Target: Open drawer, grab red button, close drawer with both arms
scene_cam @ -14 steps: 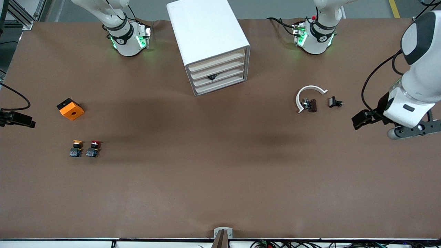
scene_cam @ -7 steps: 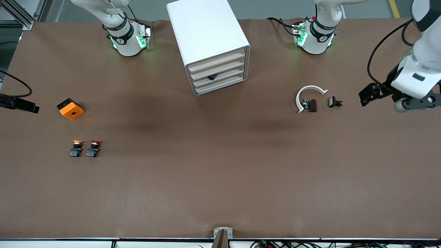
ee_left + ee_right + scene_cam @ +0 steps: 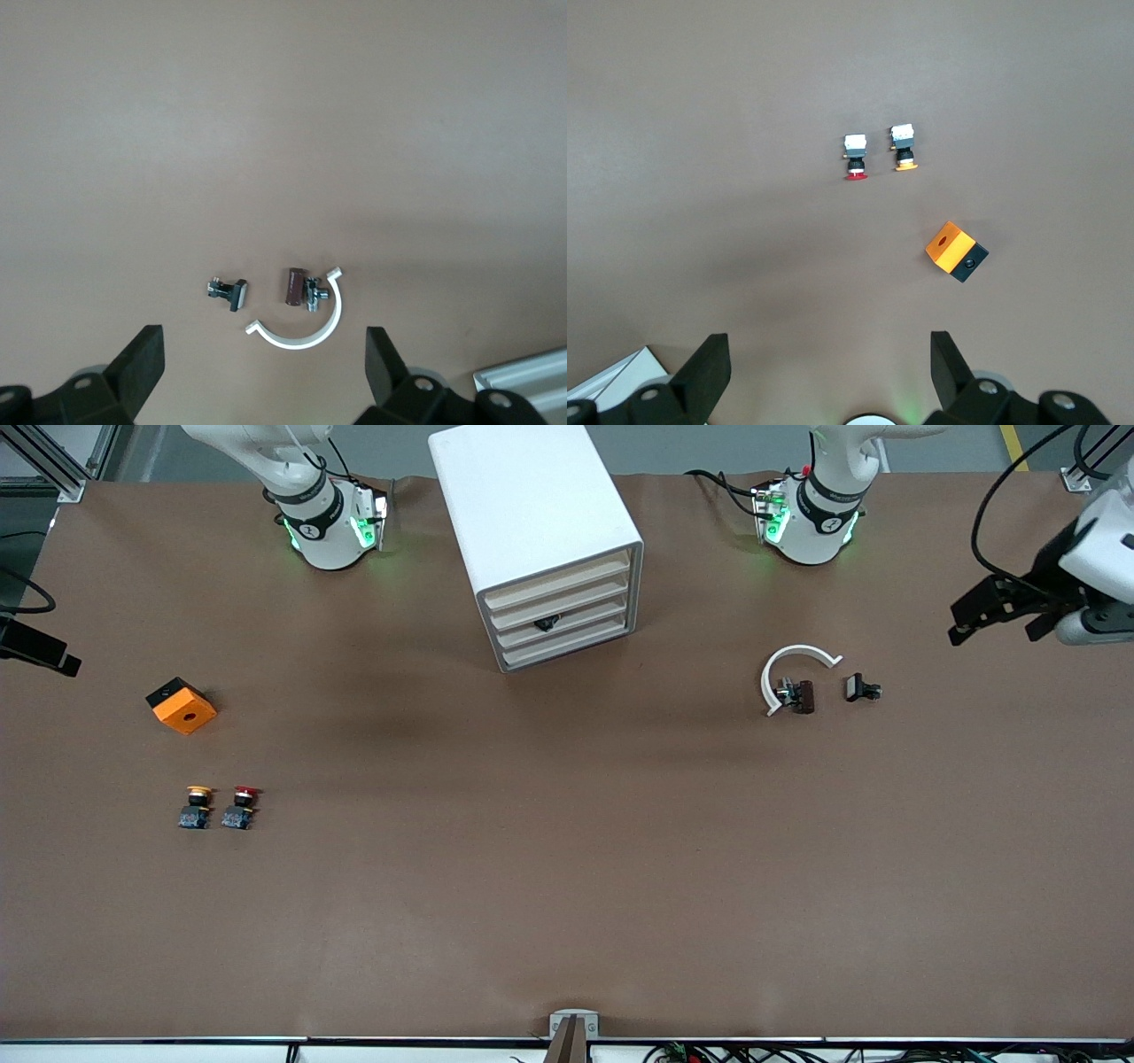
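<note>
**A:** Since the front view comes first, what does it show?

**B:** All four drawers of the cabinet (image 3: 540, 540) are closed, including the drawer (image 3: 560, 611) with a small dark tab on its front. The button (image 3: 241, 807) with the red cap sits on the table (image 3: 567, 886) toward the right arm's end, just beside the yellow-capped button (image 3: 195, 807); the orange cube (image 3: 181, 705) is farther from the camera. The left gripper (image 3: 970, 620) hangs over the left arm's end of the table, well apart from everything; only a dark edge of the right gripper (image 3: 40, 654) shows.

**A:** And the left wrist view?

**B:** Its fingers (image 3: 142, 363) stand wide and empty. Well ahead of the fingertips lie a white curved clip (image 3: 301, 328) and a small black part (image 3: 229, 292).

**A:** Right wrist?

**B:** Fingers (image 3: 709, 363) wide too, nothing between them. The button stands far ahead of the tips, apart from both.

**A:** How will it handle?

**B:** I'd judge it light, rigid and easily tipped. Pinch the blocky black body across its flat sides; the rounded cap would likely slip.
</note>
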Available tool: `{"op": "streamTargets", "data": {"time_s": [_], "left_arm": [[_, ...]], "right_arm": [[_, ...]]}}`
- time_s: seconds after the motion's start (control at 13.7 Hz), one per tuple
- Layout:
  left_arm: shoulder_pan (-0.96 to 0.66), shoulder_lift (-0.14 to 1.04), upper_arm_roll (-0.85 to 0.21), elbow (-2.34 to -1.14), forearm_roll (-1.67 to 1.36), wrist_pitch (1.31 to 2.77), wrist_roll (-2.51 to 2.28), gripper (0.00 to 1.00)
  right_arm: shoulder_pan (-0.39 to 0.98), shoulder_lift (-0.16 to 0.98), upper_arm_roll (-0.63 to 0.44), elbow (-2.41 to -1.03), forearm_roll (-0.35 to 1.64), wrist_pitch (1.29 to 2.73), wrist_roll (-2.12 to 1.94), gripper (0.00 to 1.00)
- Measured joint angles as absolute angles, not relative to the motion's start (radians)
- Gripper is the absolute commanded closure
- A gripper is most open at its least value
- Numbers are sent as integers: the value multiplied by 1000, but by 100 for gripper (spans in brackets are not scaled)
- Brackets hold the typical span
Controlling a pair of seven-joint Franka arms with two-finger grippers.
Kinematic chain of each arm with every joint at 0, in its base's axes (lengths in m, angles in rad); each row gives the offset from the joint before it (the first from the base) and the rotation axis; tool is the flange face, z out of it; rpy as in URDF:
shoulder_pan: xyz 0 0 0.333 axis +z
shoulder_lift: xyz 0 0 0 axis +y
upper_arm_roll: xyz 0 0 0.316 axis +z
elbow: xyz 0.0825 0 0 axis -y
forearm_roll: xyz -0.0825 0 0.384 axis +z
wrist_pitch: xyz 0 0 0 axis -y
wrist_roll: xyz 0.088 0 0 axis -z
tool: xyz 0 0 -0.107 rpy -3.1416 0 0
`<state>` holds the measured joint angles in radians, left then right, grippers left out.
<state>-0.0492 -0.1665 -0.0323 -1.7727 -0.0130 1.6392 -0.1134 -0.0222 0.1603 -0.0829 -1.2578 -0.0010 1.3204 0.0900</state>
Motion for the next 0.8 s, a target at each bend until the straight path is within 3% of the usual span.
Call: {"op": "streamTargets", "data": {"time_s": [0.8], "left_arm": [[-52, -198, -44, -1769, -3, 1565, -118, 0]], "right_arm": [[-35, 138, -91, -1259, 1, 1336, -47, 0]]}}
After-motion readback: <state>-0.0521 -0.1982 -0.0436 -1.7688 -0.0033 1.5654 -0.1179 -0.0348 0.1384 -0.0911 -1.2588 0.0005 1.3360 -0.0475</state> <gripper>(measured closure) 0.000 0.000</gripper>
